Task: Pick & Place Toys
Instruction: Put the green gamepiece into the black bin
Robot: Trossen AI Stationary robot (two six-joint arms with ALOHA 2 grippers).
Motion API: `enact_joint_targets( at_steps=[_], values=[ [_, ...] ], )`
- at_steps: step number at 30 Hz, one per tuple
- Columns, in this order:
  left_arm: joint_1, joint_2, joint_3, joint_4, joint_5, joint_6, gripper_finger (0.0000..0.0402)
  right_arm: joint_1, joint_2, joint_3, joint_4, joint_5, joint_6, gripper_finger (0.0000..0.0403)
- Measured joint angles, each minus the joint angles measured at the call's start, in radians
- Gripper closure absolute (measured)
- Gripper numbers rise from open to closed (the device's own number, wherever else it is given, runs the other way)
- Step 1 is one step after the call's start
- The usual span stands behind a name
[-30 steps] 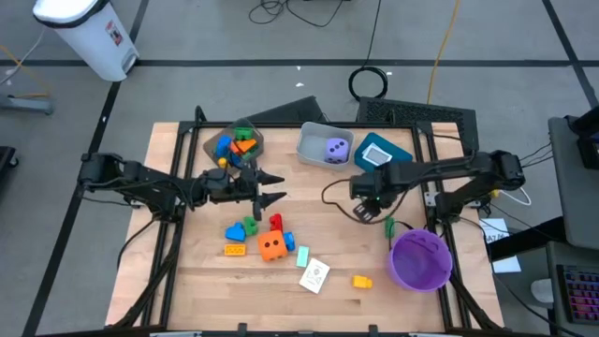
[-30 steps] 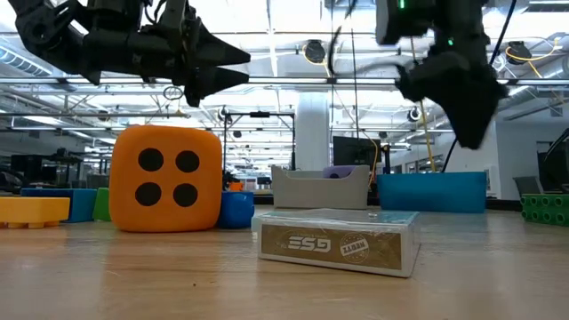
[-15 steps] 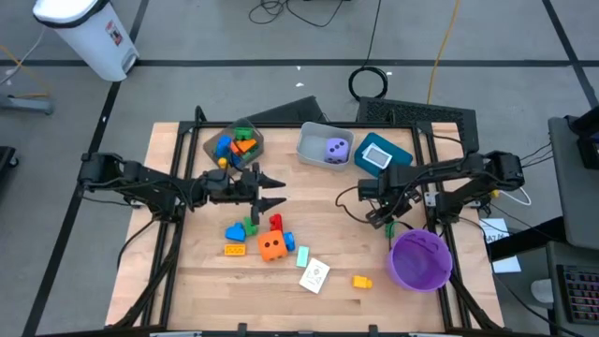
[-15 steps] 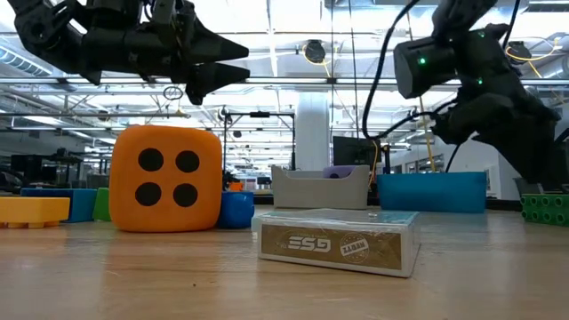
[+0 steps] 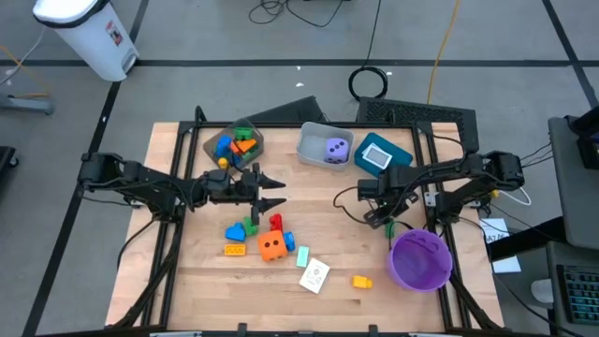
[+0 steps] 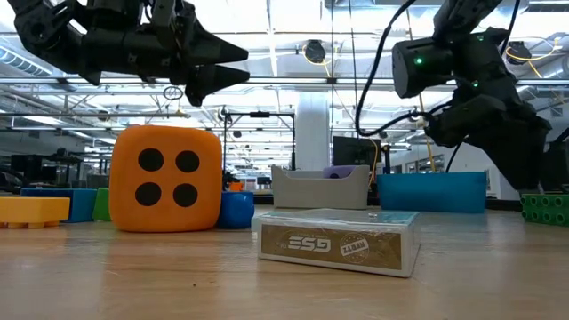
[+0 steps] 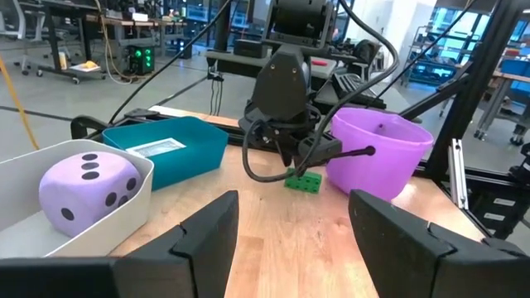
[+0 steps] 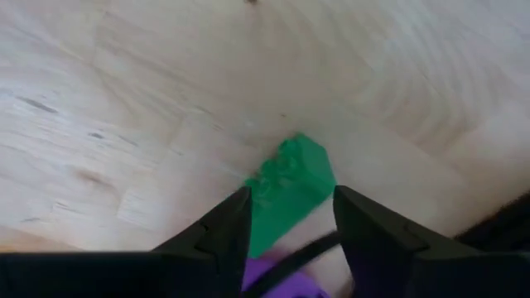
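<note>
Since a second ago your right gripper has swung away from the table's middle toward the purple bowl and tipped downward; the left arm has not shifted. You see the right gripper's two dark fingers spread on either side of a green block, and you cannot tell from the pictures whether they pinch it or only straddle it. From the left wrist camera the green block appears low at the wooden table, just beside the bowl's wall, directly below that gripper.

Your left gripper hangs above the table's middle-left with its fingers parted and nothing between them. Below and near it lie the orange die, a red block, a green and blue cluster and an orange block. A card pack and a yellow block sit nearer the front edge.

At the back, the brown bin holds mixed blocks, the grey bin holds the purple die, and the teal bin holds a white-blue card.
</note>
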Motion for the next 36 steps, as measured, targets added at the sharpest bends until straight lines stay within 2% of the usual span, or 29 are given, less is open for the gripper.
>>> enact_joint_targets(
  at_steps=[11, 17, 23, 28, 36],
  values=[
    [0.000, 0.000, 0.000, -0.002, 0.000, 0.000, 0.0165, 0.000, 0.000, -0.002, -0.013, -0.001, -0.018, 0.0169],
    [0.000, 0.000, 0.000, -0.002, 0.000, -0.003, 0.0165, -0.005, 0.000, -0.074, 0.048, -0.070, 0.008, 0.0163],
    [0.000, 0.000, 0.000, -0.002, 0.000, -0.003, 0.0165, -0.005, 0.000, -0.131, 0.164, -0.077, 0.019, 0.0170],
    [0.000, 0.000, 0.000, -0.002, 0.000, -0.003, 0.0165, -0.006, 0.000, -0.132, 0.168, -0.078, -0.007, 0.0204],
    [0.000, 0.000, 0.000, -0.001, 0.000, -0.007, 0.0165, -0.009, 0.000, -0.132, 0.204, -0.077, -0.067, 0.0316]
  ],
)
